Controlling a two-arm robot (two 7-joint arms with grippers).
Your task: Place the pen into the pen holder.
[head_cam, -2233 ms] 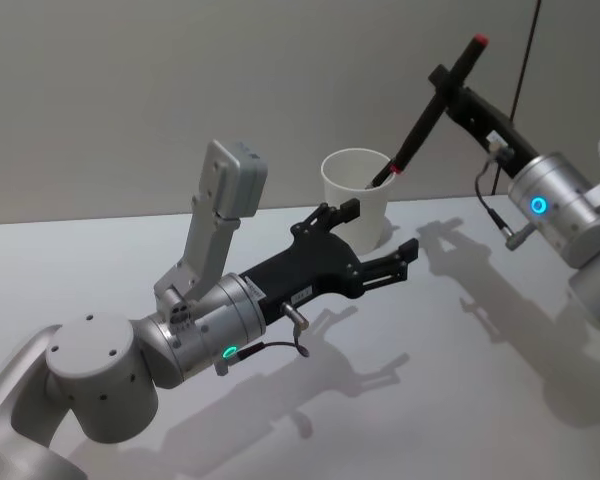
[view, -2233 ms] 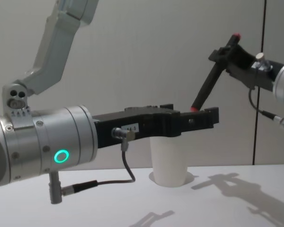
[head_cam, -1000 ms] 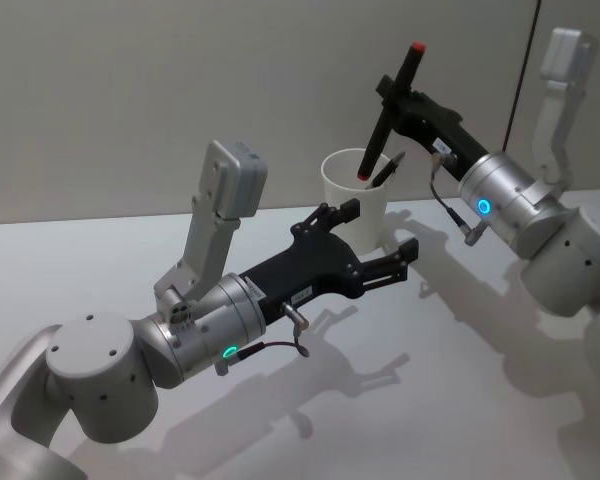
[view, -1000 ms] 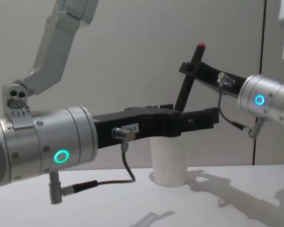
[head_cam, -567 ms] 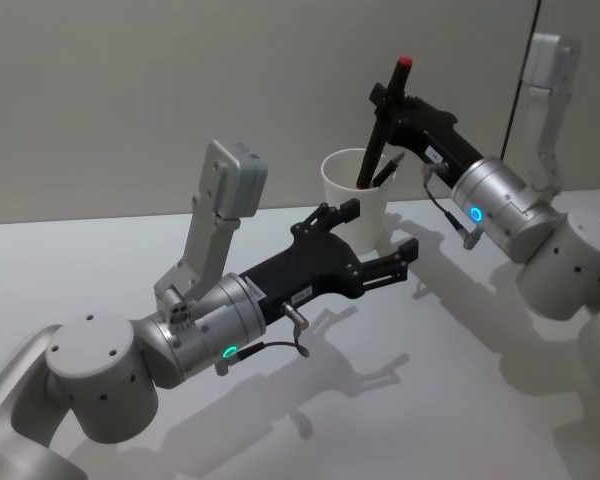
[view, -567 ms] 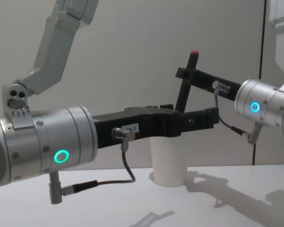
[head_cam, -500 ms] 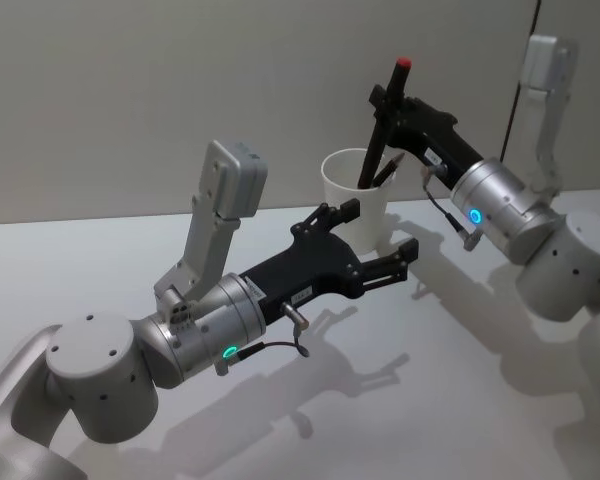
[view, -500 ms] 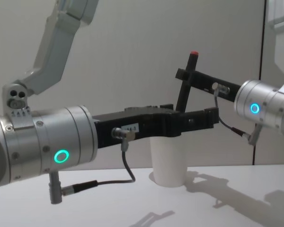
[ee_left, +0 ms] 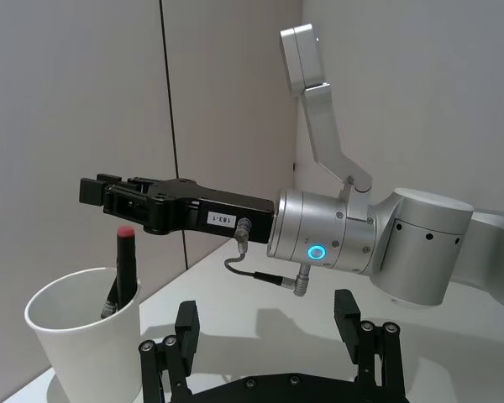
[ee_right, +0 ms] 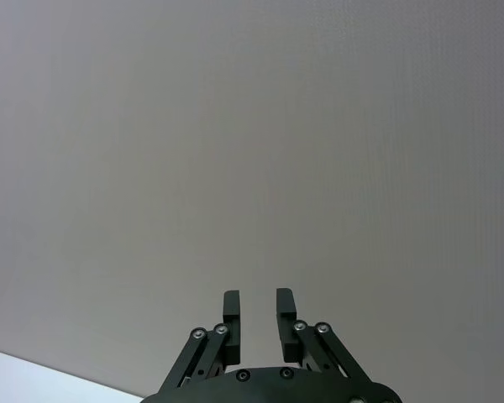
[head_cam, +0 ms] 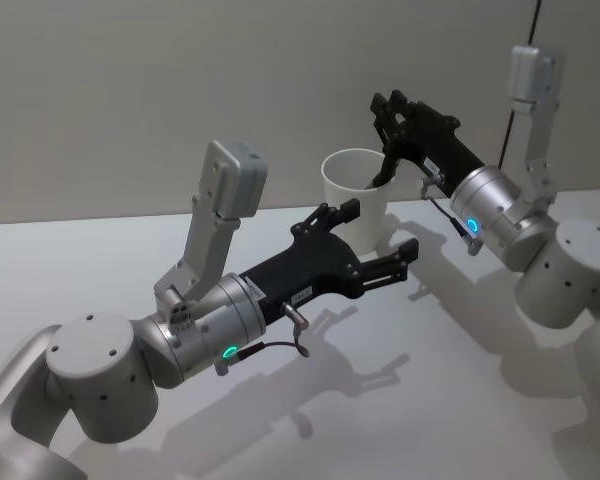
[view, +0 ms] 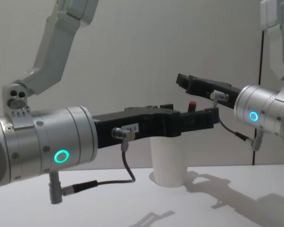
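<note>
Right end effector [head_cam: 389, 106] open above pen [ee_left: 122, 267] in pen holder [head_cam: 355, 196]

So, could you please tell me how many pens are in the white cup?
2: a red-capped pen stands in the pen holder, with a thinner dark one beside it; others may be hidden inside.

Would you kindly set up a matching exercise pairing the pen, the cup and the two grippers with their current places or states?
Things:
1. pen
2. cup
3. right gripper
4. left gripper

States:
A. open, empty, above the cup
B. standing in the cup, red end up
C. open, in front of the cup
D. white, upright on the table

Pairs: 1-B, 2-D, 3-A, 4-C
</note>
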